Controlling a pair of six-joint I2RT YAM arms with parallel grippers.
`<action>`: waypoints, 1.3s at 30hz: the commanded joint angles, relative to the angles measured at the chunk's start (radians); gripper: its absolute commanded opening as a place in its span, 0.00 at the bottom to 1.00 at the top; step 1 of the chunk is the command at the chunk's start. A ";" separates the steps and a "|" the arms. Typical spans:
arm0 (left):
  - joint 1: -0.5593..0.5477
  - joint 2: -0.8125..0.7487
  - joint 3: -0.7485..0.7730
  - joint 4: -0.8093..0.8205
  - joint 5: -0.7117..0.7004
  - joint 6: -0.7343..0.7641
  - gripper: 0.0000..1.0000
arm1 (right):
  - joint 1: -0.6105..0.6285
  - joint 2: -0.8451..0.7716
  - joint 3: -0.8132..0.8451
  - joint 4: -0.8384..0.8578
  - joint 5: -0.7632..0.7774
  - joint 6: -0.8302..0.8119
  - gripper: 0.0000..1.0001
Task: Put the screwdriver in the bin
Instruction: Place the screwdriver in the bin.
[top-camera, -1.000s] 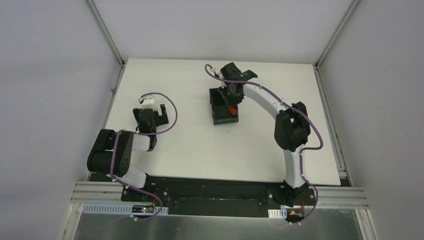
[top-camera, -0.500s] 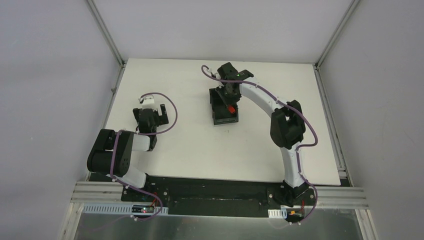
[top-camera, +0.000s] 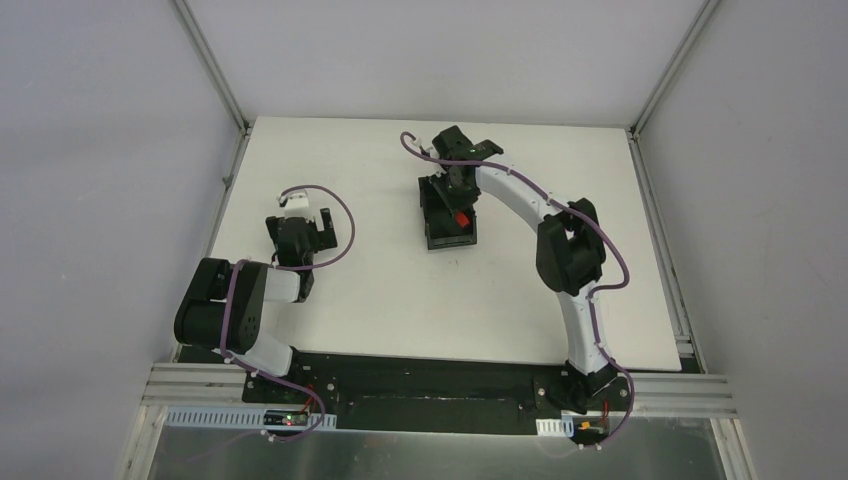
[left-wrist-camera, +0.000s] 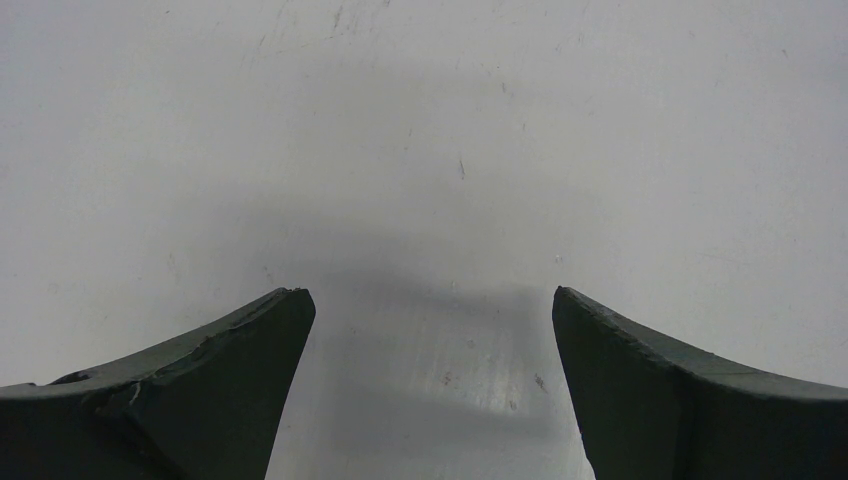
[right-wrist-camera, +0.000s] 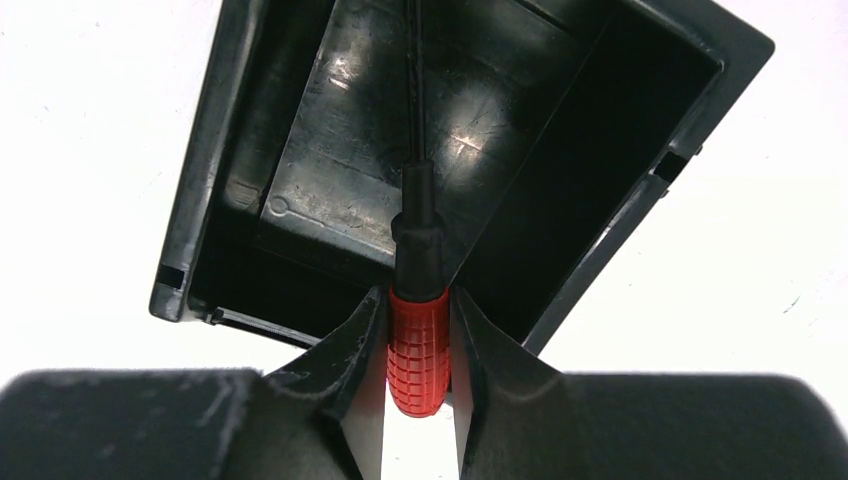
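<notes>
The black open-top bin (top-camera: 447, 213) stands on the white table at the centre back. It fills the upper part of the right wrist view (right-wrist-camera: 330, 190). My right gripper (top-camera: 461, 203) hangs over it, shut on the screwdriver (right-wrist-camera: 419, 350) by its red ribbed handle. The thin dark shaft points down into the bin's cavity; whether its tip touches the bin's floor I cannot tell. The red handle also shows in the top view (top-camera: 461, 217). My left gripper (left-wrist-camera: 430, 300) is open and empty, close above bare table at the left (top-camera: 300, 232).
The white table (top-camera: 400, 300) is bounded by grey walls with metal frame posts at the back corners. A black base plate (top-camera: 430, 375) runs along the near edge. Purple cables loop off both arms.
My right arm has shifted slightly left and back over the bin, with the screwdriver still gripped. The left arm has not moved.
</notes>
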 joint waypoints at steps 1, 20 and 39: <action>0.007 -0.021 -0.002 0.013 0.008 -0.009 0.99 | 0.007 -0.002 0.032 0.017 0.020 -0.014 0.10; 0.007 -0.022 -0.002 0.013 0.008 -0.008 0.99 | 0.009 -0.030 -0.030 0.063 0.014 -0.044 0.13; 0.007 -0.021 -0.002 0.013 0.007 -0.009 0.99 | 0.017 -0.055 -0.103 0.114 0.003 -0.074 0.30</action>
